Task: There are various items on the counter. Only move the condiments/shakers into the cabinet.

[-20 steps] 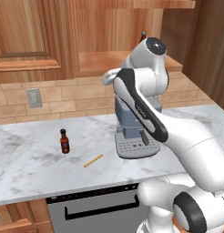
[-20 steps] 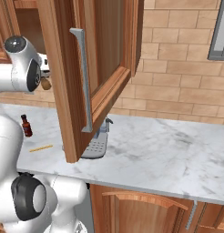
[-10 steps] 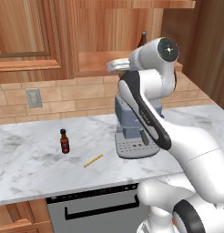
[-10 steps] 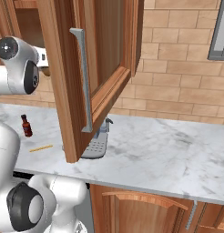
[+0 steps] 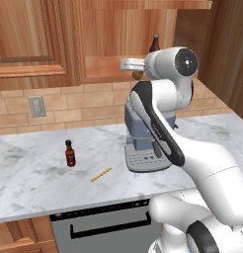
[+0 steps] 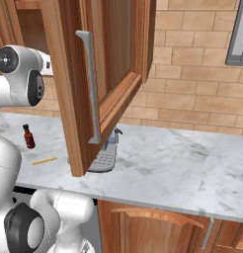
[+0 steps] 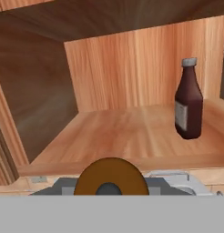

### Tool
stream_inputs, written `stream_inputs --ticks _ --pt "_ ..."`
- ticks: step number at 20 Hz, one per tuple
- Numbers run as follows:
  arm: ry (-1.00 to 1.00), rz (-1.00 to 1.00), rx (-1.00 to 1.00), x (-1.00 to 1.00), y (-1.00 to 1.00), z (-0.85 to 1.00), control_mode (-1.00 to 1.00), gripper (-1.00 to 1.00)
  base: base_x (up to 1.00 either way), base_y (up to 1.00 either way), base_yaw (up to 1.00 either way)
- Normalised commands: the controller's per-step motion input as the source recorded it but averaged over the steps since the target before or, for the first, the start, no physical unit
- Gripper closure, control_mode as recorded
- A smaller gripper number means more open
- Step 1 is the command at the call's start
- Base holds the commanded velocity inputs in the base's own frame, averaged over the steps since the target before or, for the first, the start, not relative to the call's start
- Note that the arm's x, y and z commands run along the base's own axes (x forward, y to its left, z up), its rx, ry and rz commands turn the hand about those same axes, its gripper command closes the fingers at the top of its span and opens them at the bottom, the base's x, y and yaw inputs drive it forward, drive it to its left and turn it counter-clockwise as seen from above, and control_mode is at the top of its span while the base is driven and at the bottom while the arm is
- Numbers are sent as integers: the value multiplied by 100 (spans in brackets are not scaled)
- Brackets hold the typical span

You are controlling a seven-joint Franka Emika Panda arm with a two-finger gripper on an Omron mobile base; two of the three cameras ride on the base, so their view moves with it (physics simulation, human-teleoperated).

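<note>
tile backsplash (image 5: 24, 168) sits lower left; the gripper (image 5: 136, 69), closed around the tan pepper shaker (image 7: 110, 176), faces the cabinet (image 7: 127, 132), whose shelf lies straight ahead, brown bottle (image 7: 188, 99) upper right.

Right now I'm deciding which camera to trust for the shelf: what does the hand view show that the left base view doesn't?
Hand view alone: the dark brown bottle's label, with the tan shaker close up.
Left base view alone: the small sauce bottle and yellow stick on the counter.
Both: the cabinet floor, back wall, the brown bottle and the shaker.
</note>
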Motion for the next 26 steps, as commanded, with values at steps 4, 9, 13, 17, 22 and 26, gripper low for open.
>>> stream_inputs --ticks 4,9,13,17,22,26 --pt "-3 -13 0 41 0 15 -100 100 0 0 0" --pt "9 -5 0 60 0 1 -100 100 0 0 0" --pt "12 -2 0 59 0 0 -100 100 0 0 0" --pt "11 0 1 55 -7 0 -100 100 0 0 0" --pt "2 0 0 35 -18 -3 -100 100 0 0 0" --pt "-1 0 -2 12 -21 -15 -100 100 0 0 0"
